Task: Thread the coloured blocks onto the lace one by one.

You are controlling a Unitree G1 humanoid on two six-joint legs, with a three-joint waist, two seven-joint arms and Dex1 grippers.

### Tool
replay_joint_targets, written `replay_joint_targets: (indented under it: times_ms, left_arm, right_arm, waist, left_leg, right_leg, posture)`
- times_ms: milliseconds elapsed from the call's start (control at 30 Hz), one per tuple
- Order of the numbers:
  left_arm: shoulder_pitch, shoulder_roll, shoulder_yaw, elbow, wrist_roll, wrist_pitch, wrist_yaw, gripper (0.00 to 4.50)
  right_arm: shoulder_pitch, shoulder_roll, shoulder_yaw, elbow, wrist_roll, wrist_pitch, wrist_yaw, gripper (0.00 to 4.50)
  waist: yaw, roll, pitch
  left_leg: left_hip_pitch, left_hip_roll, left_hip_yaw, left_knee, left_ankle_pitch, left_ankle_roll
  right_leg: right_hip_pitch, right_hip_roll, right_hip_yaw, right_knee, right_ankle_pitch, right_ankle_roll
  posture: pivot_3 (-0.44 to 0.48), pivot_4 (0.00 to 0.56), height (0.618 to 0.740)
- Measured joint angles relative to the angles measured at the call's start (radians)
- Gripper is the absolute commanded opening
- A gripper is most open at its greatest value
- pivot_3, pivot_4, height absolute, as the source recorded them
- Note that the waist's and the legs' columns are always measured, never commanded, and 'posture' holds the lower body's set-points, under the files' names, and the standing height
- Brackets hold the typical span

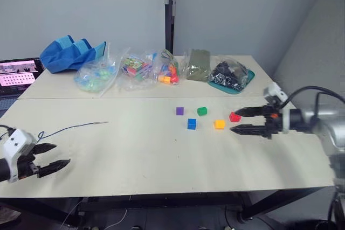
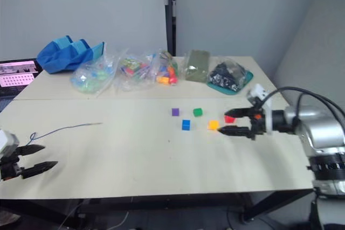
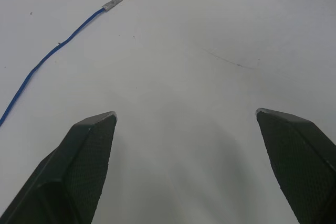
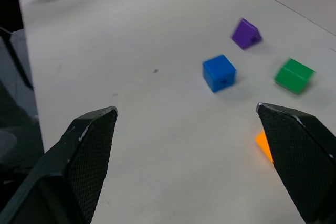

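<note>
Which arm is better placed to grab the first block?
The right. Its open right gripper sits beside the red block and orange block; the left gripper is far off, near the lace.

We can read no text, label or number anywhere; the laptop screen (image 1: 20, 72) shows only unreadable pink blocks.

The laptop (image 1: 19, 74) at the far left is cut off by the frame, its screen too small to read. The lace (image 1: 70, 128) runs to the worktop's (image 1: 135, 160) left edge, where its tail slips behind the left gripper (image 1: 55, 155). In the right wrist view the orange-yellow block (image 4: 264, 144) sits half hidden behind a fingertip (image 4: 294, 140). The contents of the clear bags (image 1: 135, 68) are a jumble I cannot sort out.
</note>
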State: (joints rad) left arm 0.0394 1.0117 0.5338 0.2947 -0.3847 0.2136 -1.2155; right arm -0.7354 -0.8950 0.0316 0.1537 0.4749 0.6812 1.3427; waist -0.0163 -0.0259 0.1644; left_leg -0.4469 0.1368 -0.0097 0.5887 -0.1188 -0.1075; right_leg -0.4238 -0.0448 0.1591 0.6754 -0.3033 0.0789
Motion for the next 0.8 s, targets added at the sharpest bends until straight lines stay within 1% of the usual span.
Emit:
replay_joint_targets:
  times_ms: [33, 100, 167, 233, 267, 400, 500, 567, 667, 800]
  left_arm:
    - [0.043, -0.027, 0.050, -0.048, -0.033, 0.053, 0.027, 4.48]
    - [0.088, -0.088, 0.136, -0.136, -0.117, 0.155, 0.077, 4.48]
    - [0.140, -0.121, 0.190, -0.201, -0.149, 0.197, 0.113, 4.48]
    - [0.220, -0.161, 0.245, -0.276, -0.160, 0.210, 0.147, 4.48]
    - [0.253, -0.192, 0.261, -0.314, -0.168, 0.213, 0.161, 4.48]
    - [0.295, -0.252, 0.272, -0.392, -0.174, 0.230, 0.215, 4.48]
    - [0.291, -0.261, 0.271, -0.437, -0.186, 0.235, 0.246, 4.48]
    - [0.258, -0.261, 0.258, -0.441, -0.190, 0.241, 0.266, 4.48]
    - [0.159, -0.257, 0.201, -0.403, -0.184, 0.240, 0.299, 4.48]
    - [0.013, -0.207, 0.102, -0.270, -0.127, 0.204, 0.308, 4.48]
  right_arm:
    - [-0.028, 0.025, 0.022, 0.001, -0.001, 0.006, 0.008, 4.50]
    - [-0.077, 0.074, 0.064, -0.001, 0.000, 0.007, 0.022, 4.50]
    - [-0.112, 0.109, 0.091, -0.005, 0.000, 0.007, 0.037, 4.50]
    - [-0.144, 0.144, 0.112, 0.000, -0.001, 0.007, 0.046, 4.50]
    - [-0.157, 0.167, 0.117, 0.004, -0.002, 0.004, 0.047, 4.50]
    - [-0.175, 0.225, 0.121, -0.004, -0.004, -0.001, 0.035, 4.50]
    - [-0.175, 0.245, 0.122, -0.035, -0.003, -0.001, 0.024, 4.50]
    - [-0.171, 0.246, 0.119, -0.059, -0.003, -0.001, 0.004, 4.50]
    - [-0.139, 0.243, 0.109, -0.103, 0.000, 0.003, -0.026, 4.50]
    - [-0.061, 0.224, 0.087, -0.152, 0.002, 0.013, -0.074, 4.50]
  waist:
    - [0.001, 0.000, 0.000]
    - [0.001, 0.000, 0.000]
    - [0.005, 0.000, 0.000]
    - [0.005, 0.000, 0.000]
    - [0.006, 0.000, 0.000]
    - [0.011, 0.000, 0.000]
    - [0.014, -0.001, 0.000]
    - [0.016, 0.000, 0.000]
    - [0.022, -0.001, 0.000]
    - [0.026, -0.001, 0.000]
  left_leg:
    - [0.000, 0.000, 0.000, 0.000, 0.000, 0.000]
    - [0.000, 0.000, 0.000, 0.001, 0.000, 0.000]
    - [0.000, 0.000, 0.000, 0.001, 0.000, 0.000]
    - [0.000, 0.000, 0.000, 0.002, -0.001, -0.001]
    - [0.000, 0.000, 0.000, 0.002, -0.001, -0.001]
    - [0.001, 0.000, -0.001, 0.002, -0.001, -0.001]
    - [0.000, 0.000, -0.001, 0.002, -0.001, -0.002]
    - [0.001, 0.000, -0.001, 0.002, -0.001, -0.002]
    - [0.001, 0.000, -0.002, 0.002, -0.001, -0.002]
    - [0.001, 0.000, -0.002, 0.002, -0.001, -0.002]
  right_leg:
    - [0.000, 0.000, 0.000, 0.000, 0.000, 0.000]
    - [-0.001, 0.000, -0.001, 0.002, -0.001, 0.000]
    - [0.000, 0.000, -0.001, 0.003, -0.002, 0.000]
    - [0.000, 0.000, -0.001, 0.003, -0.002, -0.001]
    - [0.000, 0.000, -0.001, 0.003, -0.002, -0.001]
    - [0.000, 0.000, -0.002, 0.004, -0.003, -0.002]
    - [0.000, 0.000, -0.002, 0.004, -0.003, -0.002]
    - [0.000, 0.000, -0.002, 0.004, -0.003, -0.002]
    - [0.001, 0.000, -0.002, 0.004, -0.003, -0.002]
    - [0.001, 0.000, -0.003, 0.004, -0.003, -0.002]
  posture:
    - [0.000, 0.150, 0.717]
    - [0.000, 0.150, 0.717]
    - [0.000, 0.150, 0.717]
    - [0.000, 0.150, 0.717]
    - [0.000, 0.150, 0.717]
    - [0.000, 0.150, 0.717]
    - [0.000, 0.150, 0.717]
    - [0.000, 0.150, 0.717]
    - [0.000, 0.150, 0.717]
    - [0.000, 0.150, 0.717]
